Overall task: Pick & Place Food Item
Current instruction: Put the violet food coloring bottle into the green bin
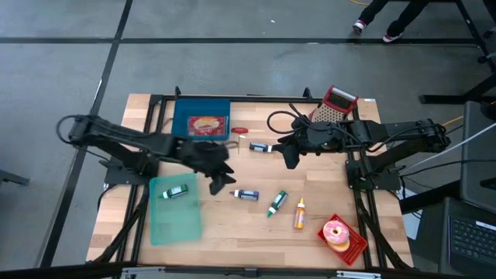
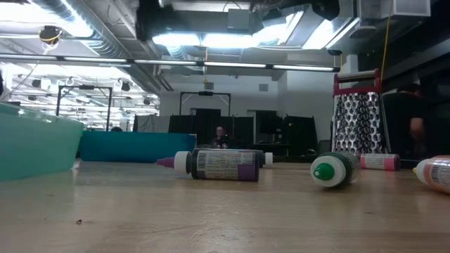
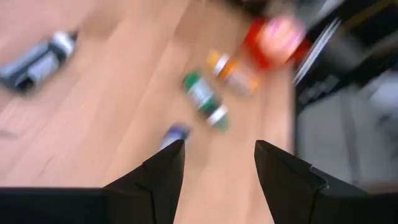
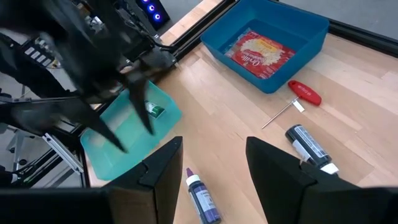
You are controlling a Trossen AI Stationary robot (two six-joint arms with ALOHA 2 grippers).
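Wood tabletop (image 1: pixel 232 225) on a grey concrete floor; low view shows an open workshop w/ ceiling lights behind. Left gripper (image 1: pixel 219 186) hangs above the table beside the teal bin (image 1: pixel 174 221), fingers apart, holding nothing. A green tube (image 1: pixel 177 191) lies in that bin. Right gripper (image 1: pixel 290 159) waits mid-table, also open & empty. Purple tube (image 1: pixel 246 194), green bottle (image 1: pixel 277 203), orange bottle (image 1: pixel 299 213) lie loose nearby. Donut (image 1: pixel 338 232) on red tray (image 1: pixel 356 244) sits near the right corner.
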